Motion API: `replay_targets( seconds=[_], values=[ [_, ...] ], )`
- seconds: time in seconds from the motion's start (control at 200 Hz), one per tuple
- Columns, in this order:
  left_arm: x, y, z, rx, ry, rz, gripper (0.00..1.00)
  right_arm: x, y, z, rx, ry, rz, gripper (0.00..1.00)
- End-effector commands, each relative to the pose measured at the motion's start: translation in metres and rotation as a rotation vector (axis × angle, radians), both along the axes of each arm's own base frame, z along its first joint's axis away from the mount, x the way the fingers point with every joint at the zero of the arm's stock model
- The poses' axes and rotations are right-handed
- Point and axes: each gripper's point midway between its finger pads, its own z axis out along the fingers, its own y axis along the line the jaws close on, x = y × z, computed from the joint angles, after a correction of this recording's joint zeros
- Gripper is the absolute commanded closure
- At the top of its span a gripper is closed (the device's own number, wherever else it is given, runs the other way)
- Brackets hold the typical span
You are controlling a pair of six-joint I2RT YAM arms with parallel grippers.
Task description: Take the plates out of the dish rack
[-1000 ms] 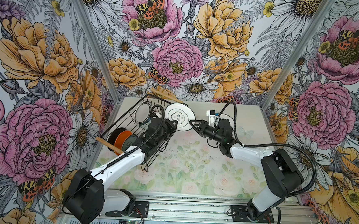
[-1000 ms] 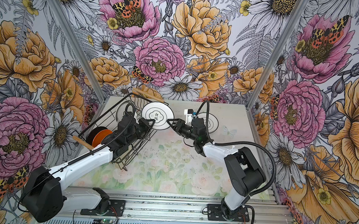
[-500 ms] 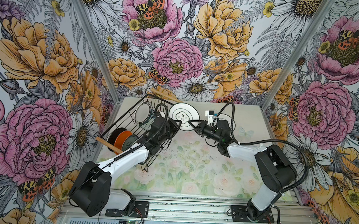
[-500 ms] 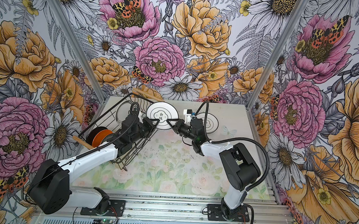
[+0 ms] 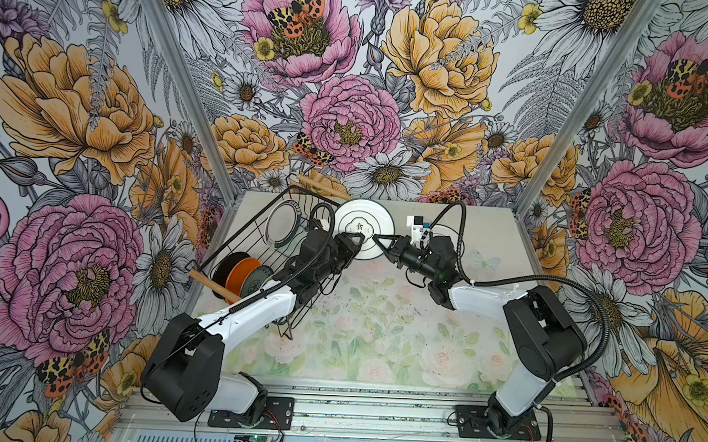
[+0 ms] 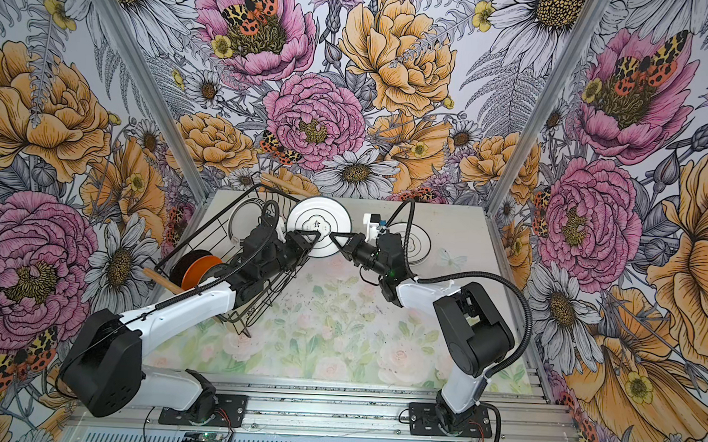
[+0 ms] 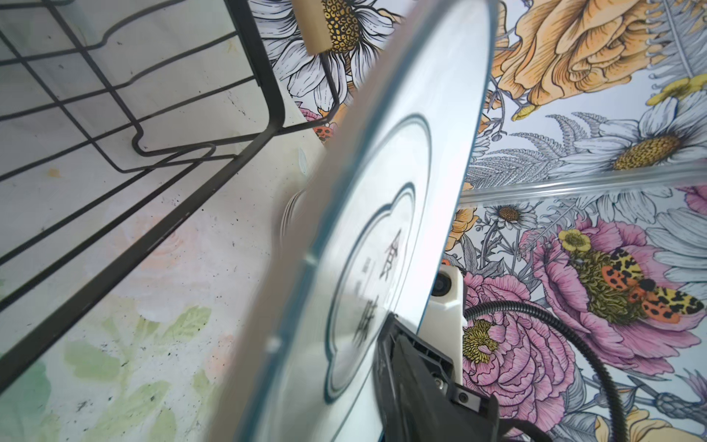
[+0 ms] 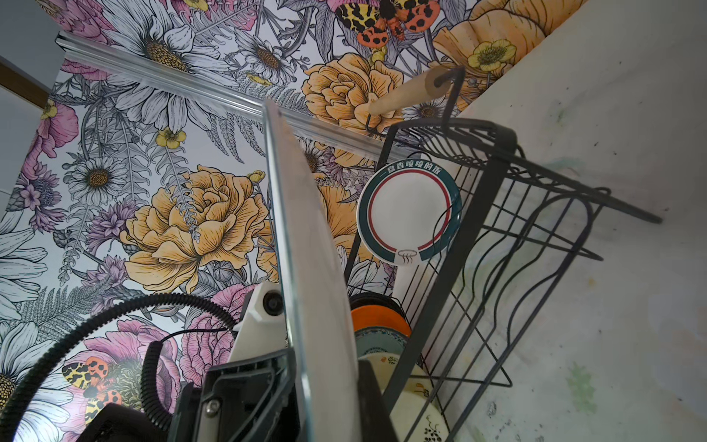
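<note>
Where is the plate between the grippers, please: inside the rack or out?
Out: plate hangs beside dish rack, clamped in right gripper.

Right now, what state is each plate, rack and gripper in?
Black wire dish rack: partly loaded.
White round plate with dark ring: outside the rack, held by its rim.
Right gripper: shut on that plate.
Left gripper: at its opposite rim; grip unclear.
Teal-rimmed white plate: standing in rack.
Orange plate: standing in rack.
Second ringed white plate: flat on table.

Both top views high above, looking down on whole table (image 5: 379, 335), wrist views close, sharing white plate (image 7: 382, 191) edge-on.
</note>
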Motion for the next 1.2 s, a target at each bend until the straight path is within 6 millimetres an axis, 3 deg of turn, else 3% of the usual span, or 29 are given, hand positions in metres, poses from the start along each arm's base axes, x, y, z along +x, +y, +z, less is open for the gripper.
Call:
replay_targets(
  seconds=[0.0,0.1,0.235,0.43,0.495,0.515,0.555,0.711,0.831,0.981,1.116,1.196],
  values=[
    [-0.006,-0.003,0.029,-0.001,-0.082,-0.033,0.43,-0.005,-0.002,0.036,-0.013,-0.136,0.018,1.00],
    [-0.011,0.002,0.041,0.032,-0.111,-0.034,0.38,0.001,-0.012,0.044,-0.091,-0.199,0.008,1.00],
    [-0.020,0.016,0.049,0.130,-0.121,-0.023,0.34,0.008,-0.026,0.074,-0.227,-0.356,0.009,1.00],
    [-0.030,0.057,0.066,0.309,-0.148,0.040,0.25,0.026,-0.064,0.115,-0.534,-0.557,-0.057,1.00],
    [-0.033,0.077,0.072,0.381,-0.149,0.080,0.22,0.031,-0.083,0.127,-0.638,-0.618,-0.110,1.00],
    [-0.033,0.084,0.073,0.402,-0.149,0.093,0.12,0.033,-0.090,0.129,-0.666,-0.633,-0.131,1.00],
    [-0.033,0.096,0.078,0.431,-0.156,0.116,0.02,0.036,-0.104,0.135,-0.712,-0.656,-0.179,1.00],
    [-0.026,0.151,0.079,0.413,-0.141,0.203,0.01,0.046,-0.171,0.143,-0.857,-0.651,-0.397,1.00],
    [-0.021,0.197,0.062,0.451,-0.084,0.330,0.01,0.045,-0.220,0.133,-0.999,-0.598,-0.592,1.00],
    [-0.015,0.233,0.054,0.589,-0.014,0.409,0.01,0.040,-0.279,0.093,-1.067,-0.386,-0.812,1.00],
    [-0.004,0.242,0.052,0.705,-0.010,0.390,0.01,0.028,-0.304,0.053,-1.001,-0.210,-0.874,1.00],
    [0.002,0.251,0.048,0.786,0.007,0.406,0.01,0.026,-0.307,0.024,-0.923,-0.092,-0.853,1.00]
  ],
)
